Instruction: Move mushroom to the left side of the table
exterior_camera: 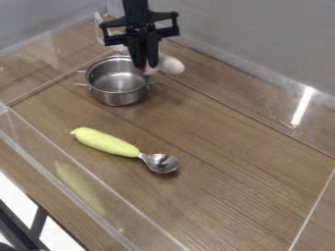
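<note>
My gripper hangs pointing down above the far right rim of the steel pot, at the back of the brown table. It is shut on the mushroom, whose cream and orange-brown body sticks out to the right of the dark fingers. The mushroom is lifted off the tabletop.
A yellow-handled metal spoon lies in front of the pot, towards the near left. Low clear acrylic walls border the table. A clear V-shaped stand sits inside the back left corner.
</note>
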Robot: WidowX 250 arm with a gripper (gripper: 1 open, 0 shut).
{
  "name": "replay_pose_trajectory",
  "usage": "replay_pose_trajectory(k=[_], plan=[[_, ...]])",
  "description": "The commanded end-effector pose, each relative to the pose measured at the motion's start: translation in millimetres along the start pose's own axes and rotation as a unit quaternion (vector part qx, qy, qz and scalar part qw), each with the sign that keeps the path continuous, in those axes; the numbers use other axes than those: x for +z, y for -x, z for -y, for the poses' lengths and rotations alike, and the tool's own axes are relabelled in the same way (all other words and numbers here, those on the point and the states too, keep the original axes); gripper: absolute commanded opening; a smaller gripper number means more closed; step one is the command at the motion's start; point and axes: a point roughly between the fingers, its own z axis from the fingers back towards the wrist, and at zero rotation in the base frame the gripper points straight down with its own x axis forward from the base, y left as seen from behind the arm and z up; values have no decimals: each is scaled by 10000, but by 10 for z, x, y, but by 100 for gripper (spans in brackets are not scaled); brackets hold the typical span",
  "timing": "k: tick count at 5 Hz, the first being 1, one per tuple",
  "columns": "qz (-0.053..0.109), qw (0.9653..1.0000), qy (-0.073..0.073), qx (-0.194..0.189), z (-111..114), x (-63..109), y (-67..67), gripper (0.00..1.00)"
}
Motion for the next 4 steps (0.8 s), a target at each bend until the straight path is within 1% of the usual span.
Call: replay_pose_trajectory(k=[1,2,3,4], plan=[[378,9989,155,233,33,166,-6,0],[425,9977,138,511,-30,16,-116,0],[468,9957,128,793,-87,-127,-218,0],[429,9968,143,664,10,-133,-219,0]])
